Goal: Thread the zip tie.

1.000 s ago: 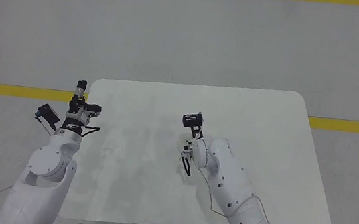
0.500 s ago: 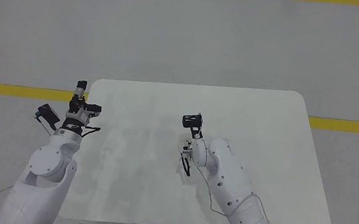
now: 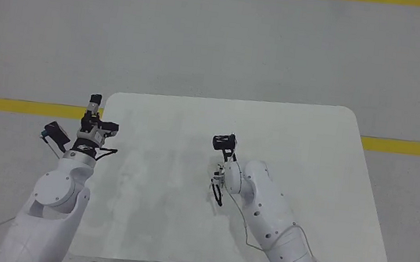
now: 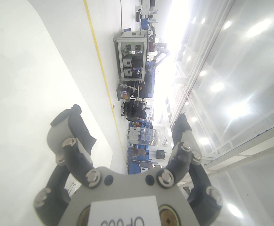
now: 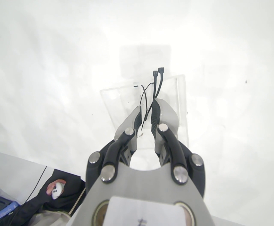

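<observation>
Checking in from the remote station. Top view first: the left tool sits right at the left edge of the white table, near the far corner, with a yellow floor line running up to the table beside it. The right tool is over the middle of the table, well apart from the left one, with its arm coming in from the near right corner. Left wrist view: the left tool is released. Its two dark fingers are spread wide with nothing between them, and it points out past the table's rounded edge toward the room, with the yellow floor line going off into the distance. Right wrist view: the right tool hangs over a clear plastic sheet that lies flat on the table. The black zip ties are right there. I count two square heads side by side sticking out past the tip of the tool, and their straps run back into it, along with a thinner tail that curves beside them. All of it is above the clear sheet. Honestly I can't tell from this angle whether the right tool is actually clamped on them or not.
</observation>
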`<action>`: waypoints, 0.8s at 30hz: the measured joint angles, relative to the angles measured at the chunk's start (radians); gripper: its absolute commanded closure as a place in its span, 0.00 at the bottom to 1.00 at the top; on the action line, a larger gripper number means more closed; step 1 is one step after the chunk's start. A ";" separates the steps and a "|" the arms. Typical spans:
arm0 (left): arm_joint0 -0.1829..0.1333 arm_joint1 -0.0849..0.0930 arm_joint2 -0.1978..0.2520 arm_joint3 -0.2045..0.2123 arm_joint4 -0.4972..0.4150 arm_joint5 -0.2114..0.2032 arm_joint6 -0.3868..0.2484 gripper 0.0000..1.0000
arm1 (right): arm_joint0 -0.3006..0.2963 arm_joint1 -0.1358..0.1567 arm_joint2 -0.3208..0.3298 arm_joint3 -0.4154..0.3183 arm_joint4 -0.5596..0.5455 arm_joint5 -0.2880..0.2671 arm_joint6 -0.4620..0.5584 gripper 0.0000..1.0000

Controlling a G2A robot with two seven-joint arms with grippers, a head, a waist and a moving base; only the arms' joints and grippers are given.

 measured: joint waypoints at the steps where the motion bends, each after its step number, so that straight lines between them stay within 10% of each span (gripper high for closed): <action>1: 0.000 0.000 0.000 0.000 0.000 0.000 0.000 0.00 | 0.001 0.000 0.000 0.001 0.000 0.000 0.000 0.87; 24: 0.000 0.000 0.000 0.000 0.000 0.000 0.000 0.00 | -0.027 0.010 0.014 -0.053 -0.040 0.012 0.004 0.86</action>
